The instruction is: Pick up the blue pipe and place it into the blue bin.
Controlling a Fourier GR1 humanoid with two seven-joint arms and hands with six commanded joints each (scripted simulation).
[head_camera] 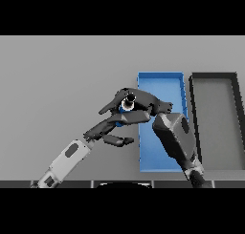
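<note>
- Blue is the colour of both task things in the head view: the blue pipe (125,110), of which only a small blue part and a round open end show inside the fingers, and the blue bin (161,78), a long tray on the grey tabletop (62,85).
- The right robot hand (139,104) has its fingers curled round the pipe and holds it just at the left rim of the bin, it seems above the tabletop, though the height I cannot tell for sure.
- The left robot hand (107,128) is just below and to the left of the pipe, its fingers rather straight and relaxed; it holds nothing, and whether it touches the pipe I cannot tell.
- Beside the bin, on its right, stands a dark bin (214,76), close to it.
- My judgement on handling: the pipe looks stiff, hollow and light, with a smooth round surface that may slip or roll, so a grip round the middle of its length seems safest.
- The pipe is not yet inside the bin.
</note>
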